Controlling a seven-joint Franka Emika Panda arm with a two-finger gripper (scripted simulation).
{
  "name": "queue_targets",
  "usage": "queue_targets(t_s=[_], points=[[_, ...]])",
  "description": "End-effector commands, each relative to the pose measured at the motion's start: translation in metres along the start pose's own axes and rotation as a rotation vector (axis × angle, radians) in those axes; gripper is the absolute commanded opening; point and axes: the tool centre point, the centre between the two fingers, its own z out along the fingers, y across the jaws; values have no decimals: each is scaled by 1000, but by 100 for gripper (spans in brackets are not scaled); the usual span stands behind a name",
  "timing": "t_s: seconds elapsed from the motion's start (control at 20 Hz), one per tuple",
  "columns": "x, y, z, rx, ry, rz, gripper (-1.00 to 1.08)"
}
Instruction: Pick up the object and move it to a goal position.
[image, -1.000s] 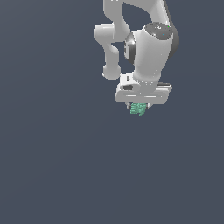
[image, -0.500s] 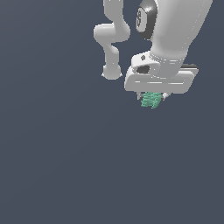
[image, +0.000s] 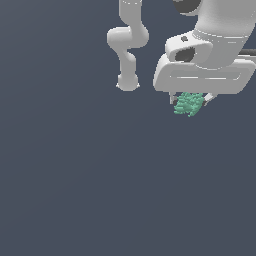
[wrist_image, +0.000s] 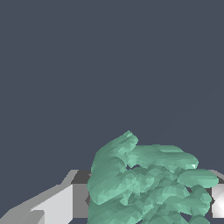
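The object is a small teal-green knobbly clump hanging under the white hand at the upper right of the exterior view. My gripper is shut on it, with the fingers mostly hidden behind the hand's wide body. In the wrist view the object fills the near part of the picture, pinched between two light fingers on either side. It is held in the air, well off the dark surface.
The white arm's links rise at the top middle of the exterior view. All around is a plain dark blue-grey surface with no other object on it.
The gripper has carried the object toward the exterior view's right and closer to the camera, so the hand now looks much larger. The grip on the object has held.
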Motion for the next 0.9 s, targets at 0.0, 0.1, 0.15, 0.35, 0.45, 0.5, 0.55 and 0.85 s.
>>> queue_targets(t_s=[0.0,0.1,0.15,0.35,0.45,0.5,0.55,0.85], points=[[5,-4,-12,0,-1,0,-100],[8,-7,-20,0,-1,0,-100],[9,-9,-24,0,-1,0,-100],[14,-13,-34,0,-1,0,-100],[16,-14,-38,0,-1,0,-100],[17,-15,-40,0,-1,0,-100],[17,-15,-41,0,-1,0,-100],[20,-17,-46,0,-1,0,-100]])
